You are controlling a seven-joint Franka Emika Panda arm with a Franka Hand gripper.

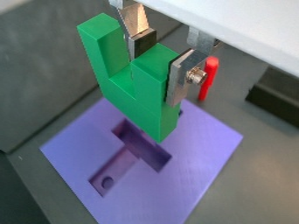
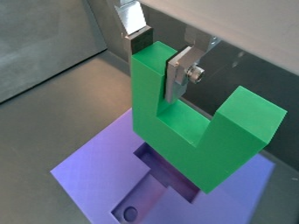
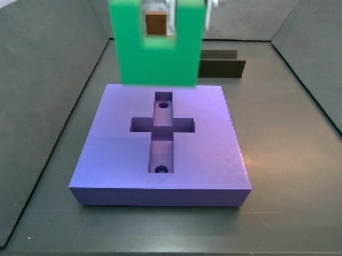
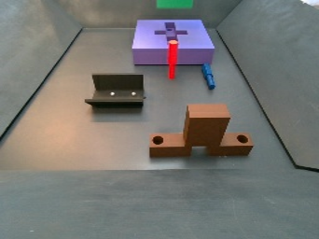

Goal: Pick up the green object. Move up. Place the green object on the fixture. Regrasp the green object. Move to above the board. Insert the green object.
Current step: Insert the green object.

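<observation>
Green object [image 1: 131, 83] clamped in tool [image 1: 160, 63], long axis vertical, notch upward, above board [image 1: 198, 153].

The green object [image 4: 176, 3] is showing only as a sliver at the frame edge in a side view. It is hiding most of the claw [image 3: 159, 22] and part of the fixture [image 3: 223, 62].

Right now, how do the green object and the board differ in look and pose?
The green object is bright green and U-shaped with a square notch; the board is a lavender slab with a cross-shaped recess. The green object hangs in the air, held by the claw on one arm of the U; the board lies flat on the floor. In both wrist views the green object is above the board, not yet inserted. Both are blocky and single-coloured.
</observation>
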